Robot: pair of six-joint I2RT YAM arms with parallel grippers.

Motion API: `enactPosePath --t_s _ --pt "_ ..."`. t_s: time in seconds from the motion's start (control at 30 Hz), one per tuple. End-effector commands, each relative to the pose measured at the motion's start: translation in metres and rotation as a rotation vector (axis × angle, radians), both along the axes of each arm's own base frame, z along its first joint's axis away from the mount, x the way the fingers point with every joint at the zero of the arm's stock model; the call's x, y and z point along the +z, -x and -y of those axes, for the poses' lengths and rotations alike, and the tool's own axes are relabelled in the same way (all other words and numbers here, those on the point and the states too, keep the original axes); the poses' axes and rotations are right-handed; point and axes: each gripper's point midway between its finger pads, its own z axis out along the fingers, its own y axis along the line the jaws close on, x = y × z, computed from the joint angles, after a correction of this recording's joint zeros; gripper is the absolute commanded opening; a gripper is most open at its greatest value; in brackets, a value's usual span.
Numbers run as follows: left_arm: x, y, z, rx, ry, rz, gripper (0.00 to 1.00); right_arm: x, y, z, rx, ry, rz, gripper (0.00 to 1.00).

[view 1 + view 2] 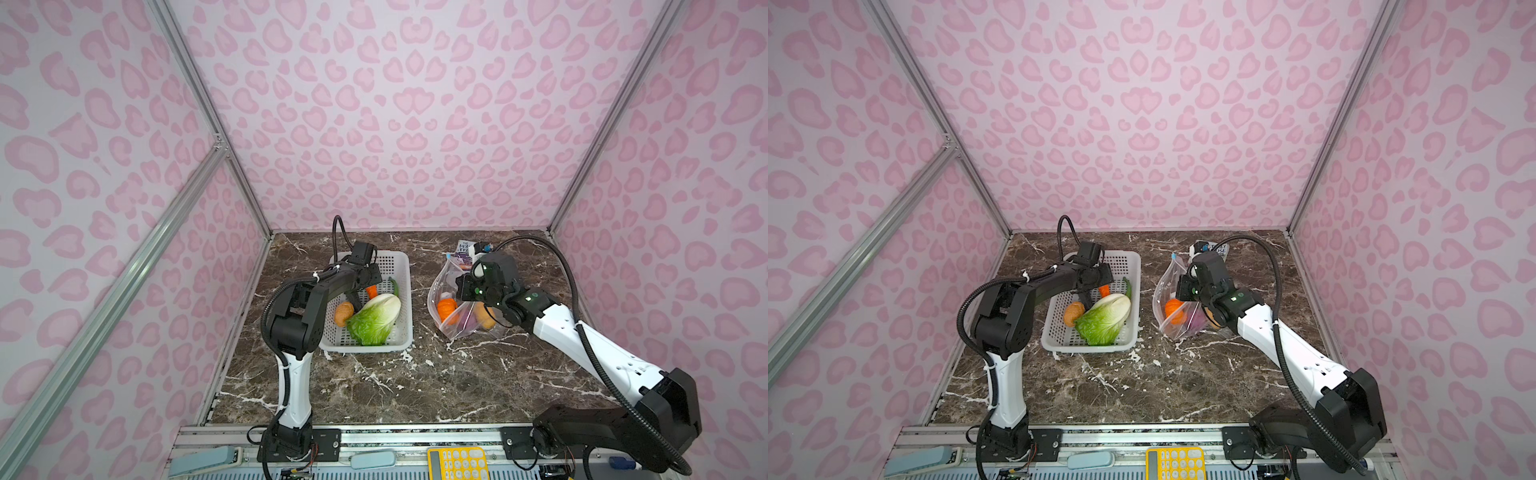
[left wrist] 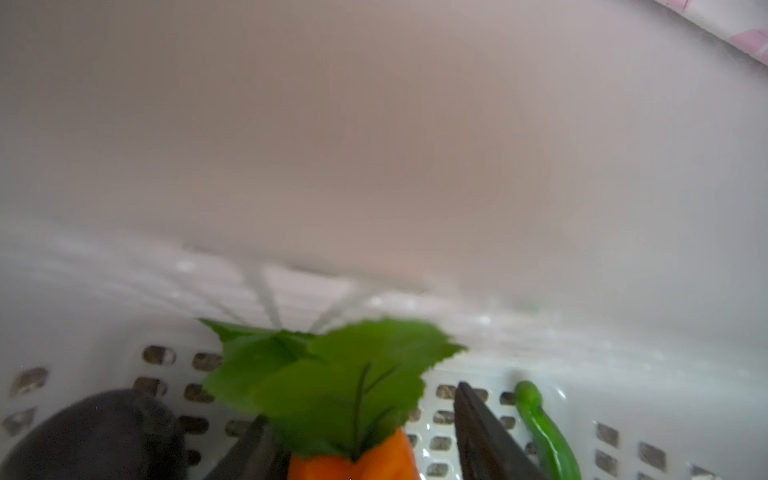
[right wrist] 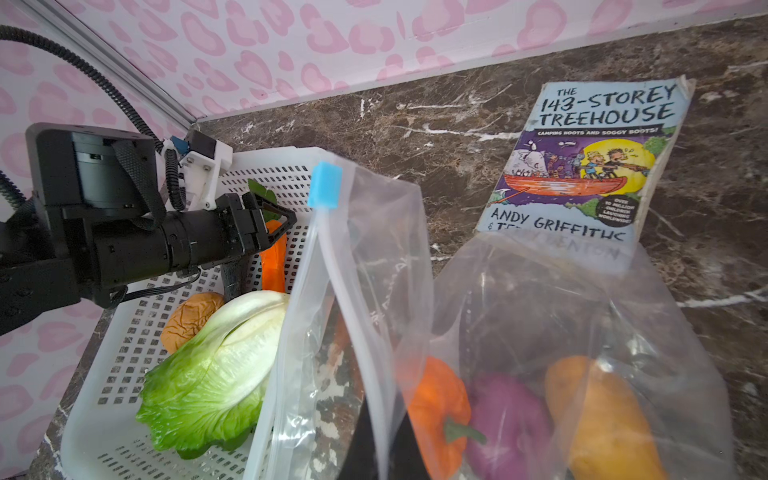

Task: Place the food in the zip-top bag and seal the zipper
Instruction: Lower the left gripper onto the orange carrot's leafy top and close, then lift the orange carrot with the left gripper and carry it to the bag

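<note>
Straddling the carrot (image 2: 361, 461) in the basket (image 2: 623, 449), the left fingers (image 2: 478, 432) are standing half open, gripping nothing yet; they should be squeezing the orange body, not the leaves. The right fingers (image 3: 365, 444) are pinching the zip-top bag (image 3: 374, 270) by its mouth, beside the basket.

Left wrist view, inside basket (image 2: 582, 415): pale mass (image 2: 374, 145) too blurred to identify; carrot (image 2: 374, 461) is cut off by picture edge. Book (image 3: 582, 166) right of basket: lower cover hidden under zip-top bag (image 3: 540, 299).
</note>
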Motion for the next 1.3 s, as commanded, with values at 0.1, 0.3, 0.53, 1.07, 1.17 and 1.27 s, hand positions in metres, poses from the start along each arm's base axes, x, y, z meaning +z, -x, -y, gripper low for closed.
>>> enactPosePath --t_s 0.1,0.3,0.53,1.07,1.17,1.27 --pt "0.003 0.010 -0.003 -0.005 -0.010 -0.038 0.42 0.005 -0.002 0.001 -0.003 0.005 0.019 0.00" --pt "0.029 0.005 -0.002 -0.006 -0.001 0.017 0.37 0.007 -0.001 0.002 -0.005 0.006 0.023 0.00" --pt "0.076 -0.001 -0.003 -0.007 0.013 0.118 0.37 0.011 -0.001 0.003 -0.010 0.001 0.033 0.00" --pt "0.162 0.001 -0.024 0.012 -0.066 0.330 0.37 0.015 0.000 0.004 -0.014 -0.007 0.044 0.00" --pt "0.180 0.006 -0.021 -0.010 -0.054 0.367 0.37 0.016 0.000 0.004 -0.014 -0.012 0.042 0.00" --pt "0.201 0.015 -0.009 -0.058 -0.001 0.409 0.37 0.017 -0.001 0.003 -0.015 -0.017 0.043 0.00"
